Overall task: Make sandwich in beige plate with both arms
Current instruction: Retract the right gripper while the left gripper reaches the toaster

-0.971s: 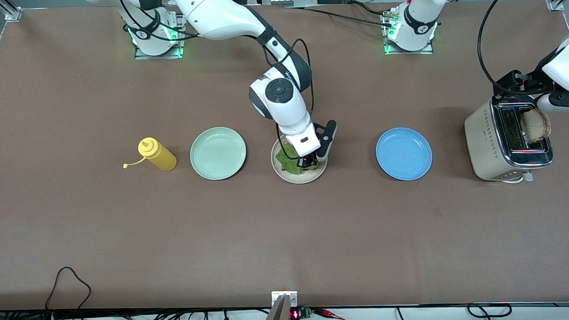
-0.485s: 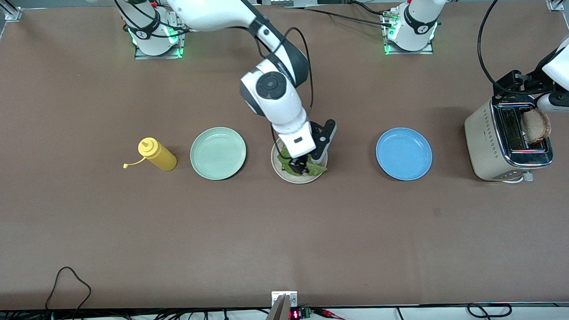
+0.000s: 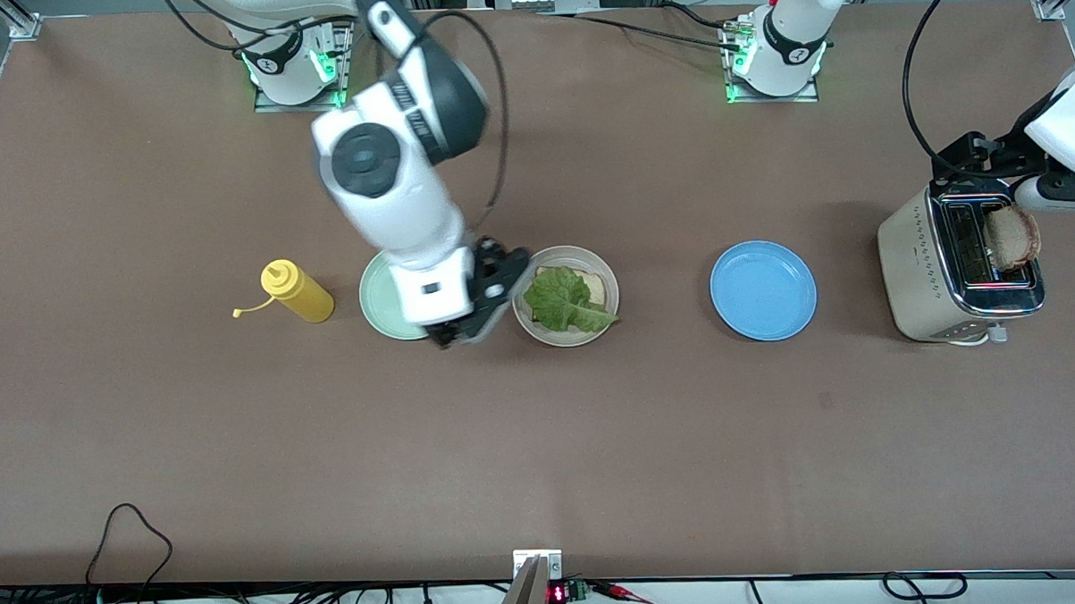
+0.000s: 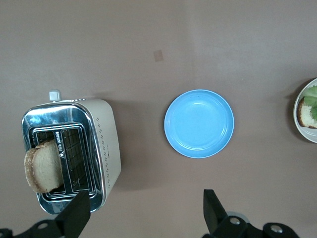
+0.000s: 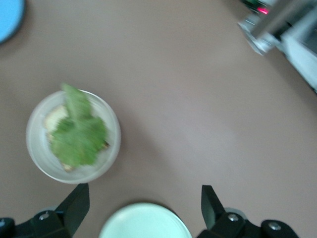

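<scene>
The beige plate (image 3: pixel 564 341) holds one bread slice (image 3: pixel 596 286) with a green lettuce leaf (image 3: pixel 566 301) on top. The right wrist view also shows the plate (image 5: pixel 111 148) and the leaf (image 5: pixel 79 134). My right gripper (image 3: pixel 456 333) is open and empty, up in the air over the edge of the mint-green plate (image 3: pixel 385 294), beside the beige plate; its jaws (image 5: pixel 143 201) stand wide apart. A second bread slice (image 3: pixel 1012 237) stands in the toaster (image 3: pixel 925 271). My left gripper (image 3: pixel 979 157) is open and empty above the toaster's edge (image 4: pixel 143 208). The slice (image 4: pixel 42 166) sticks out of a slot.
A blue plate (image 3: pixel 763 290) lies between the beige plate and the toaster. A yellow squeeze bottle (image 3: pixel 297 292) lies at the right arm's end, beside the mint-green plate (image 5: pixel 144 223). Cables run along the table edge nearest the front camera.
My right gripper has left the lettuce on the bread in the beige plate, risen, and swung toward the mint-green plate. The left arm has not moved.
</scene>
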`<state>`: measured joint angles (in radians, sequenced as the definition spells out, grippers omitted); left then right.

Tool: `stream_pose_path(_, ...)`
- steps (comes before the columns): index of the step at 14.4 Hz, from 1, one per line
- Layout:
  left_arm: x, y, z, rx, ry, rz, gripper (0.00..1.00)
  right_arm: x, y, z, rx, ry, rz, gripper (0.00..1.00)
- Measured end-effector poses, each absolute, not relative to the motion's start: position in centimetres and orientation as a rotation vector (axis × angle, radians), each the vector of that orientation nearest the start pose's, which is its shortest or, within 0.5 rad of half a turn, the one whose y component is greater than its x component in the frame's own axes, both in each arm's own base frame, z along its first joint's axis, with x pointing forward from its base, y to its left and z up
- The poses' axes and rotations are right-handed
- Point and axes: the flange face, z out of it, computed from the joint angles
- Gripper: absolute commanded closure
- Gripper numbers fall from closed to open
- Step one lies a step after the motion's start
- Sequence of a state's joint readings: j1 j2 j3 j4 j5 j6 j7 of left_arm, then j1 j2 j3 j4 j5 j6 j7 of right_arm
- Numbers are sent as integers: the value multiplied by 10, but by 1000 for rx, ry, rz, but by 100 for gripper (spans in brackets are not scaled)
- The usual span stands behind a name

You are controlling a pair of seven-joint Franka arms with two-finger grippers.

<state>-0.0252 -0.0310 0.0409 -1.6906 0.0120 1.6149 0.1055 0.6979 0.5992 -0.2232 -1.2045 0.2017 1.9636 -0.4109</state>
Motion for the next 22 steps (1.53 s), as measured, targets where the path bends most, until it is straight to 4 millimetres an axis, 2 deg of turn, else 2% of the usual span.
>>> stream_pose_path(3,544,23,588,-3132,102,87,0,655,319,484,-2915,-932,-218,0)
stream_pose_path(5,543,35,587,-3134,66,96,0,662,280,498,-2992,-772,-175,0)
stream_pose_path(7,541,42,586,-3135,47,114,0,665,242,514,-3042,-530,-126,0)
stream_pose_path(10,540,44,584,-3136,42,128,0,662,182,544,-3095,-223,-66,0)
stream_pose_path(15,540,52,580,-3137,16,142,0,641,103,599,-3105,-19,-85,0)
stream_pose_path(18,541,68,570,-3138,-28,189,0,617,70,620,-3116,72,-100,0)
stream_pose_path(20,545,82,558,-3138,-71,237,0,601,65,629,-3121,128,-106,0)
stream_pose_path(22,549,103,538,-3136,-126,317,0,584,69,637,-3124,174,-112,0)
